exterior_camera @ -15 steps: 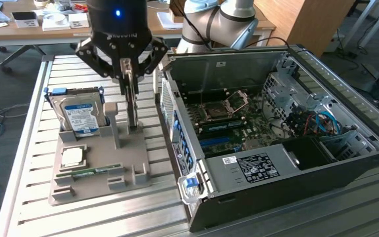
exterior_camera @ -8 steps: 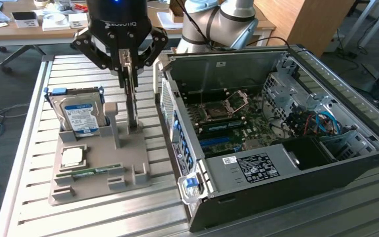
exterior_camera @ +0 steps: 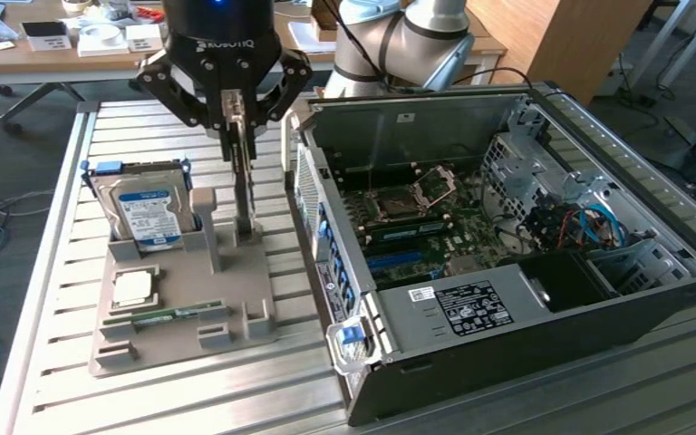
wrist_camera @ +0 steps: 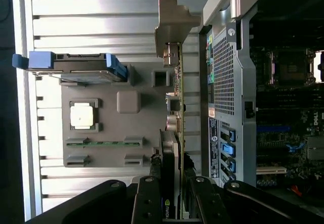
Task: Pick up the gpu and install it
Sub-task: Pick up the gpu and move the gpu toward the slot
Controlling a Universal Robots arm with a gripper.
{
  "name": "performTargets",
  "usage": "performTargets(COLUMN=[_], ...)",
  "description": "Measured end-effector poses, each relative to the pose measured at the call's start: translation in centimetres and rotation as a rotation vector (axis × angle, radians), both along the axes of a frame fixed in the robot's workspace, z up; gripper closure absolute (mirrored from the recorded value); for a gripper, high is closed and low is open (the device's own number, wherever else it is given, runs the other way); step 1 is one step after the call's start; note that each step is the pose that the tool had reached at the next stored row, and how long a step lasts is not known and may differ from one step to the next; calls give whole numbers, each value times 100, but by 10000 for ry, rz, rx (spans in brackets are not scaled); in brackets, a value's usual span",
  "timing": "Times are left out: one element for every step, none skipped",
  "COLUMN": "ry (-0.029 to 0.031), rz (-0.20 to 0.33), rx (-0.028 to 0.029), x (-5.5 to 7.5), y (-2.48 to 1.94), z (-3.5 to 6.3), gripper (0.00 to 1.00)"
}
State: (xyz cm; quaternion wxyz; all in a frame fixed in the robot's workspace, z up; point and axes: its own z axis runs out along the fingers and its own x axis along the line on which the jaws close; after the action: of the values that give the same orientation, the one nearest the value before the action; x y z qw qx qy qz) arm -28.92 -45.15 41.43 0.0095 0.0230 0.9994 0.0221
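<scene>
The gpu [exterior_camera: 246,186] is a thin card seen edge-on, standing upright over the grey holder tray [exterior_camera: 167,349]. My gripper [exterior_camera: 238,113] is shut on its upper end, one finger on each face. The card's lower end reaches down to the tray's posts; whether it still rests in its slot I cannot tell. In the wrist view the gpu [wrist_camera: 170,133] runs away from my gripper [wrist_camera: 172,206], with green board edge, black cooler side and silver bracket [wrist_camera: 174,19] at the far end. The open computer case [exterior_camera: 529,299] stands right beside it, on the exterior view's right.
On the tray stand a silver hard drive [exterior_camera: 145,210] with a blue-white label, a square processor chip [exterior_camera: 134,288] and a narrow green memory stick [exterior_camera: 177,314]. The case's perforated wall [wrist_camera: 225,77] lies close to the card. The motherboard [exterior_camera: 427,231] is exposed inside.
</scene>
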Motion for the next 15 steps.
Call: performTargets(ry=[-1,-1,0,0,0,0,0,-1,-1,-1,0,0,0,1,0], rz=[-2,-2,-2,-2,-1,-2,-1,-2,-2,-3,-2,-2,0,-1,-2], rx=[1,1,1,0,2,4,7,12,15,19,22,25,28,33,38], x=[19,39,60,85,110,137,167,199,232,267,304,338,372,407,441], y=[0,0,0,0,0,0,0,0,0,1,0,0,0,0,0], z=[0,-1,0,0,0,0,0,0,0,1,1,2,2,3,2], gripper=[73,73,73,73,73,73,73,73,73,73,73,73,73,73,73])
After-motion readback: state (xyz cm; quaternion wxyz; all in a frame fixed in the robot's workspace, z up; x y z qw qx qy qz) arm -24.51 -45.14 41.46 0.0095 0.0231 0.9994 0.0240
